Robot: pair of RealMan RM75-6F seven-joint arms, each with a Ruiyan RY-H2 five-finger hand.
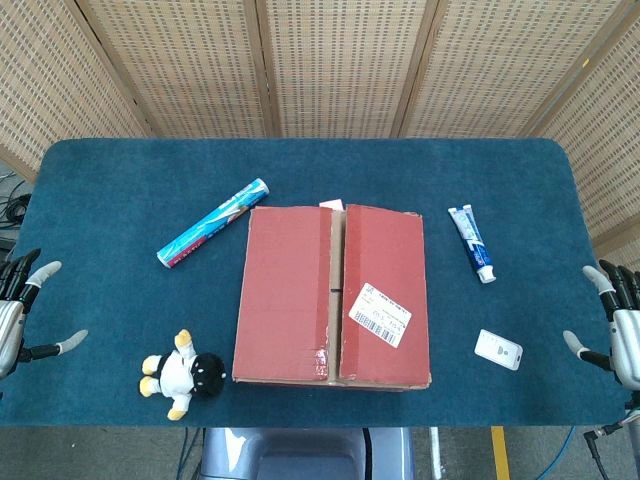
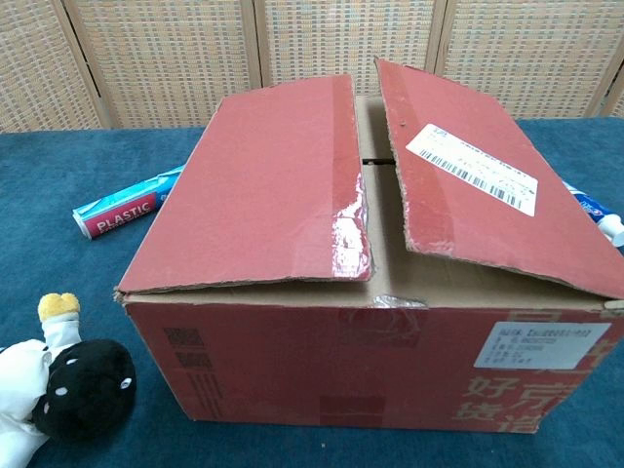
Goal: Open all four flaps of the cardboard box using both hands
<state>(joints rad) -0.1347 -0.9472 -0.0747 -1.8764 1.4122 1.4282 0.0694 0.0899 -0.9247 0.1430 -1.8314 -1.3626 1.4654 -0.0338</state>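
A red cardboard box (image 1: 332, 295) sits mid-table near the front edge. Its two long top flaps lie nearly closed, meeting at a narrow centre seam. In the chest view the left flap (image 2: 263, 185) and the right flap (image 2: 487, 185), which bears a white label, are lifted slightly, with a gap between them. My left hand (image 1: 18, 310) hovers at the far left table edge with fingers spread, holding nothing. My right hand (image 1: 618, 320) hovers at the far right edge, also spread and empty. Both are well apart from the box. Neither hand shows in the chest view.
A blue-and-red tube (image 1: 213, 222) lies left of the box's far corner. A black-and-white plush toy (image 1: 182, 373) lies by its front left corner. A toothpaste tube (image 1: 472, 243) and a small white device (image 1: 498, 349) lie to the right. A wicker screen stands behind the table.
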